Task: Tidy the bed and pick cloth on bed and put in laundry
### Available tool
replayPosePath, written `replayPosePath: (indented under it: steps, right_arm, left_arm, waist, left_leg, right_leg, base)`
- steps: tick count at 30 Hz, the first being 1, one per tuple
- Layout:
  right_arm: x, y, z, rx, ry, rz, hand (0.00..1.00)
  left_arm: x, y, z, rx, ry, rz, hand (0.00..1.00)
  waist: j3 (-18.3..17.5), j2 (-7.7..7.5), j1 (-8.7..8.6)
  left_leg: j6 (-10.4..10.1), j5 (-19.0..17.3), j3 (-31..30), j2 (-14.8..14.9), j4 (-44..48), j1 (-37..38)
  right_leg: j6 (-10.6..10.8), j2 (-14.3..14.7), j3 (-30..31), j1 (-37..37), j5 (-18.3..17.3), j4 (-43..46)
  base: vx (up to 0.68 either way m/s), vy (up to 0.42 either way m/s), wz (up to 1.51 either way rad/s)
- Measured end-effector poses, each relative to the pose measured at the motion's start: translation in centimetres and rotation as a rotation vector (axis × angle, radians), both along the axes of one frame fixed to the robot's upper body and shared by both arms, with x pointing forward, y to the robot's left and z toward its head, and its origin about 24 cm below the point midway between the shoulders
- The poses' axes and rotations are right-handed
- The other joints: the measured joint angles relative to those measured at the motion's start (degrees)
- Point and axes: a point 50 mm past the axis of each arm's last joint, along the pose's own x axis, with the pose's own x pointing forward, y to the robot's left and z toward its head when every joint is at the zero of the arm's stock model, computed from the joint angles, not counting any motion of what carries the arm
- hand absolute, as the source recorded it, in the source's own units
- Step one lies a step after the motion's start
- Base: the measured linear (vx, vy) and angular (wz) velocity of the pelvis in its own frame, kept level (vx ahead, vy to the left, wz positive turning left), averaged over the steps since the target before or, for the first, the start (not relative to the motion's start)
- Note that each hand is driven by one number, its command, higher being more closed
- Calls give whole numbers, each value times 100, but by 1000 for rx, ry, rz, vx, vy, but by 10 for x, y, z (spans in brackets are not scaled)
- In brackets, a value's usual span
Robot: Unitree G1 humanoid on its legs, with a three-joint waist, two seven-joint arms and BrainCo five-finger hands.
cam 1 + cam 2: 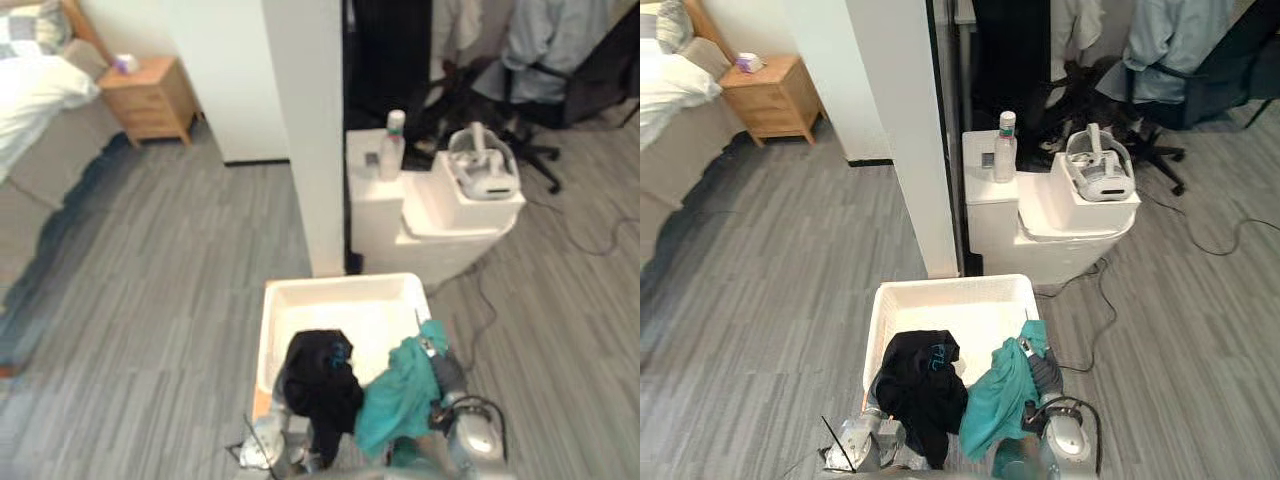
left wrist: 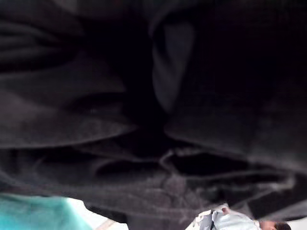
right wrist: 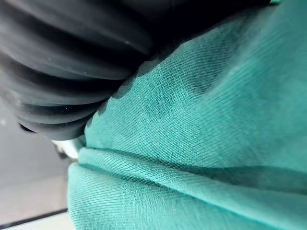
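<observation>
Black cloth (image 1: pixel 925 385) drapes the left hand (image 1: pixel 868 437) at 7 o'clock and teal cloth (image 1: pixel 1000 395) the right hand (image 1: pixel 1045 375) at 5, both over the basket (image 1: pixel 950 285)'s near rim. I grip the teal one; I cannot tell the left grip. Best carry both toward 12 before release, or they may slide outside.

The black crumpled cloth (image 1: pixel 320 385) hides the left hand. The teal-green cloth (image 1: pixel 400 395) covers most of the right hand (image 1: pixel 1045 374). These 2 cloths hide the near rim of the white plastic laundry basket (image 1: pixel 940 290). The white bed (image 1: pixel 30 95) is cut off at the side. The small purple thing (image 1: pixel 125 63) on the wooden bedside table (image 1: pixel 150 100) is too small to tell.
</observation>
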Motion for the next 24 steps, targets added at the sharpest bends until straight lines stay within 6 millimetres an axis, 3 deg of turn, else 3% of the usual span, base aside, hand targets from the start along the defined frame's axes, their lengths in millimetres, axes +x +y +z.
replayPosePath:
  steps: [2, 4, 6, 10, 13, 15, 18, 24]
  right_arm:
    - [2, -9, 13, -46, -53, -28, 100]
    - [5, -13, 25, -73, -103, -52, 100]
    - [13, -10, 55, -99, -237, -41, 100]
    - [32, -5, 119, -222, -530, 44, 100]
    - [45, 5, 138, -267, -614, 112, 100]
    - [50, 16, 143, -259, -644, 164, 100]
    - [59, 31, 146, -250, -660, 241, 100]
    - [86, 45, 128, -265, -560, 342, 100]
  left_arm:
    - [4, -1, 2, -17, -10, 10, 100]
    - [6, 0, 3, -25, -15, 17, 100]
    - [6, 6, 4, -21, -20, 30, 100]
    - [7, 6, 4, -32, -18, 32, 100]
    - [3, 4, 2, -40, -4, 27, 100]
    - [1, 4, 2, -40, 0, 14, 100]
    - [1, 3, 2, -42, 0, 13, 100]
    - [2, -1, 3, -76, -2, 10, 100]
  waist:
    - [1, 0, -44]
    - [57, -109, -48]
    - [82, -191, -108]
    - [55, -177, -303]
    - [-30, -335, -185]
    - [-87, -407, -136]
    - [-150, -483, -123]
    - [-180, -483, -98]
  left_leg:
    - [-19, -8, 42, -14, 161, -20]
    - [-21, -7, 266, -23, 442, -79]
    - [-23, -6, 291, -42, 555, -167]
    - [-158, 1, 182, -27, -266, -50]
    - [-267, 83, 315, -38, -371, -27]
    - [-262, 86, 325, -59, -392, -63]
    - [-86, 203, 294, -160, -598, -32]
    - [44, 566, 54, -338, -987, -38]
  right_leg:
    - [21, -59, -33, 108, 12, -85]
    - [22, -128, -6, 145, 11, -50]
    - [23, -175, 23, 122, 10, -73]
    - [64, -107, -331, 129, 154, -432]
    - [75, -99, -266, 184, 399, -676]
    - [95, -109, -263, 270, 526, -855]
    - [123, -170, -303, 325, 652, -1033]
    - [195, -295, -591, 340, 911, -1255]
  base:
    - [66, 22, 5]
    - [8, 30, -8]
    - [-48, 19, -6]
    - [-73, 21, 26]
    - [-91, 40, -4]
    - [-96, 47, -5]
    - [-93, 55, 7]
    - [-50, 44, 21]
